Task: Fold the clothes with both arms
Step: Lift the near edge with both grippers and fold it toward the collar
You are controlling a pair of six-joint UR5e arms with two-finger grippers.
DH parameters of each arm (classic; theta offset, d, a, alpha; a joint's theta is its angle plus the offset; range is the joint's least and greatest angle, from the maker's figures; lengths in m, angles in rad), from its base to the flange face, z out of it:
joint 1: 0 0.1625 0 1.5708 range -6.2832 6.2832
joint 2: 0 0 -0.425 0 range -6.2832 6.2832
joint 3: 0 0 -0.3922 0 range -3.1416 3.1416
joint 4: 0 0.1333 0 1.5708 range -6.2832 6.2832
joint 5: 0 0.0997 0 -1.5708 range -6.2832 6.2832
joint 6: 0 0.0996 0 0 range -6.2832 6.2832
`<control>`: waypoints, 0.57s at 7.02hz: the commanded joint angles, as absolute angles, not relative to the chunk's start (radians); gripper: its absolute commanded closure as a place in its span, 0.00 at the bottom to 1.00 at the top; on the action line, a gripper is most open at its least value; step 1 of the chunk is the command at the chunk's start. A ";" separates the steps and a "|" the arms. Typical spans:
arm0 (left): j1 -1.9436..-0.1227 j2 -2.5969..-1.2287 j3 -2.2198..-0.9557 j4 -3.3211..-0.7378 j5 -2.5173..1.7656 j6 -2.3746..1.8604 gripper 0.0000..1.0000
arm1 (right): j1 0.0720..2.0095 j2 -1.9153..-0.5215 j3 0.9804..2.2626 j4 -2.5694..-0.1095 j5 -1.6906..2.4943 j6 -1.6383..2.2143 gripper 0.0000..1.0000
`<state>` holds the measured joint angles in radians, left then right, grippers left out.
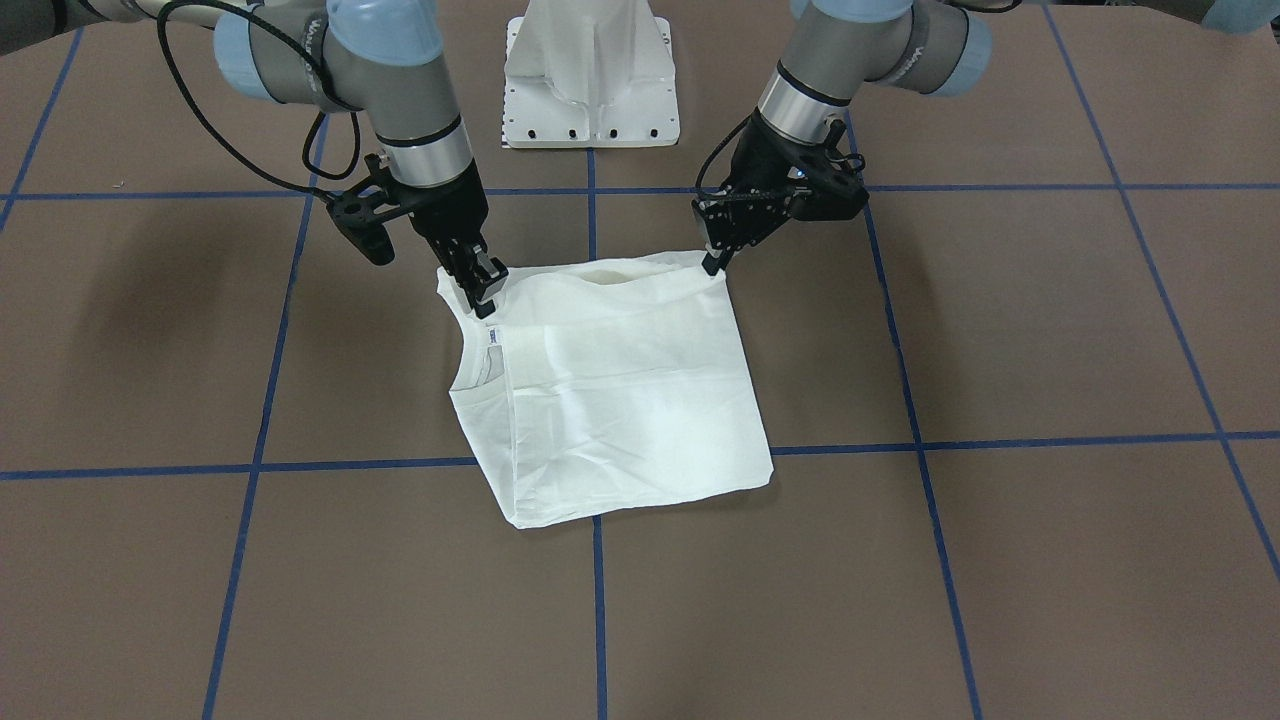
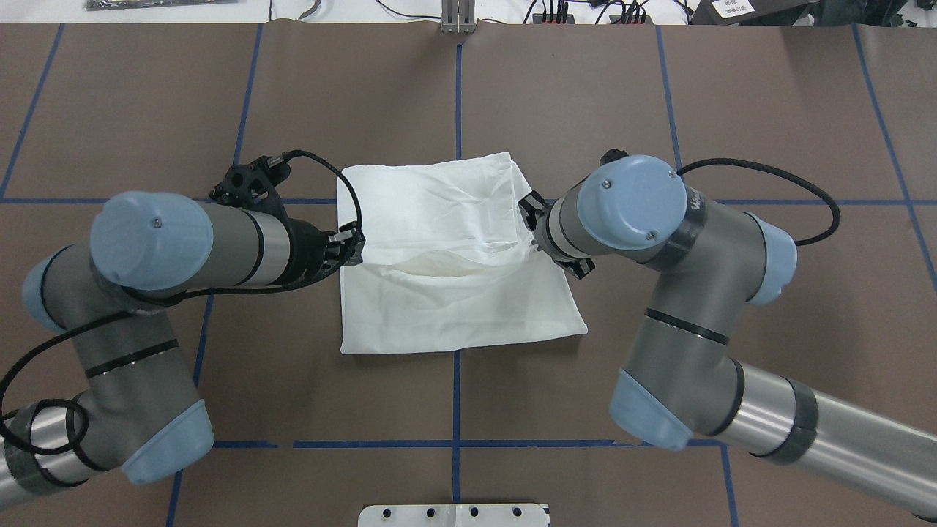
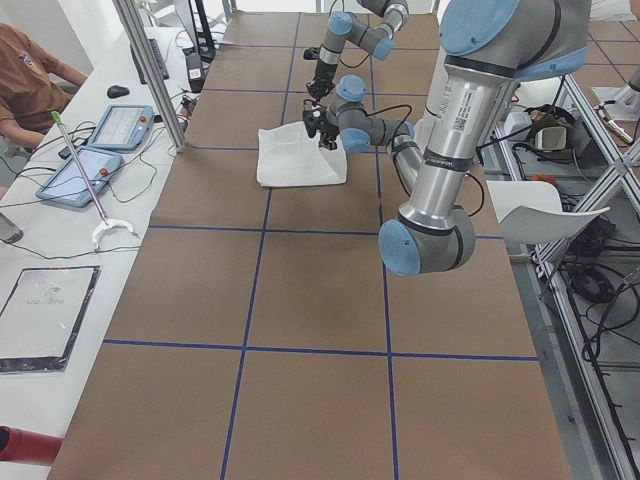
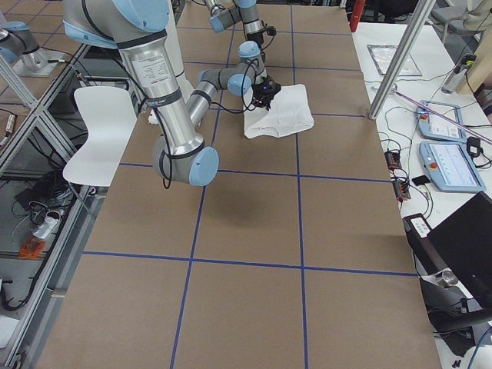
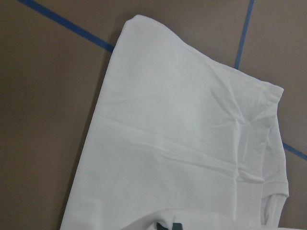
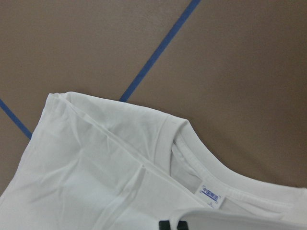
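Note:
The white T-shirt (image 1: 620, 400) lies folded into a rough square in the middle of the table and also shows in the overhead view (image 2: 454, 307). Its black print is hidden. The collar with the small neck label (image 6: 210, 195) is on my right side. My left gripper (image 1: 714, 262) is shut on the corner of the shirt's edge nearest the robot and holds it a little above the table. My right gripper (image 1: 484, 292) is shut on the same edge at the collar corner. From overhead, the left gripper (image 2: 356, 252) shows at the shirt's left edge, and the right gripper (image 2: 528, 219) is mostly hidden under its wrist.
The white metal pedestal (image 1: 590, 80) stands at the robot's side of the table, just behind the shirt. Blue tape lines (image 1: 596, 600) cross the brown table. An operator and tablets (image 3: 90, 170) are at a side bench beyond the table's far edge.

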<state>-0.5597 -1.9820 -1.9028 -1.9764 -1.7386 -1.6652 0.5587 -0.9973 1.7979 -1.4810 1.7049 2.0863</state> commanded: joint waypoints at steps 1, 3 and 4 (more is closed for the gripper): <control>-0.635 -2.023 -1.803 -1.980 -1.741 -1.590 1.00 | 0.632 -0.841 1.569 -1.467 1.765 2.024 1.00; -0.658 -2.066 -1.682 -2.044 -1.740 -1.583 1.00 | 0.658 -0.796 1.389 -1.283 1.767 2.022 1.00; -0.673 -2.109 -1.587 -2.112 -1.740 -1.582 1.00 | 0.666 -0.761 1.346 -1.281 1.767 2.001 1.00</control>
